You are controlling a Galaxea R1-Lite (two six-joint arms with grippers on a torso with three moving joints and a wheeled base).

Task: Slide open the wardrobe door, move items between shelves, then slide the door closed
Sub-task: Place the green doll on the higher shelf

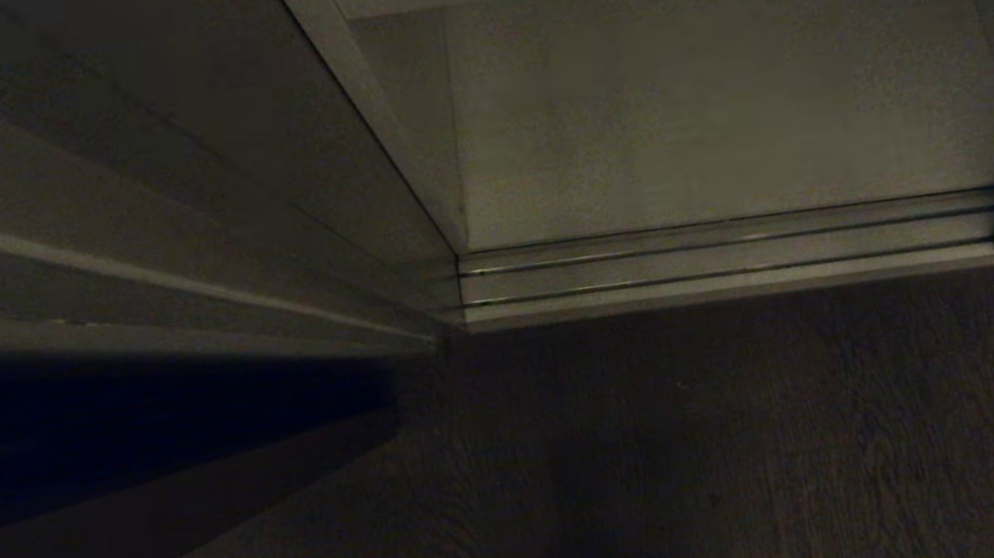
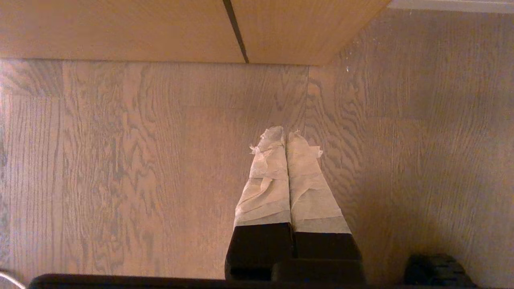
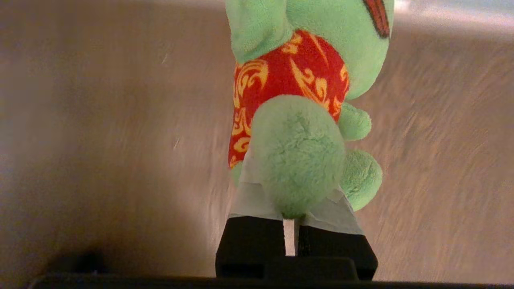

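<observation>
Wood floor before opened sliding wardrobe door; right gripper clamps frog, unplaced; left gripper closed, empty.

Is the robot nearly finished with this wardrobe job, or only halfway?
About midway, I'd guess. Done: the sliding wardrobe door is pushed to the right, baring a white shelf behind the floor track. In hand: the right gripper is shut on the green frog, which hangs over the wooden floor, outside the wardrobe. Left: setting the frog on a shelf and closing the door. The left gripper is shut, idle above the floor.
</observation>
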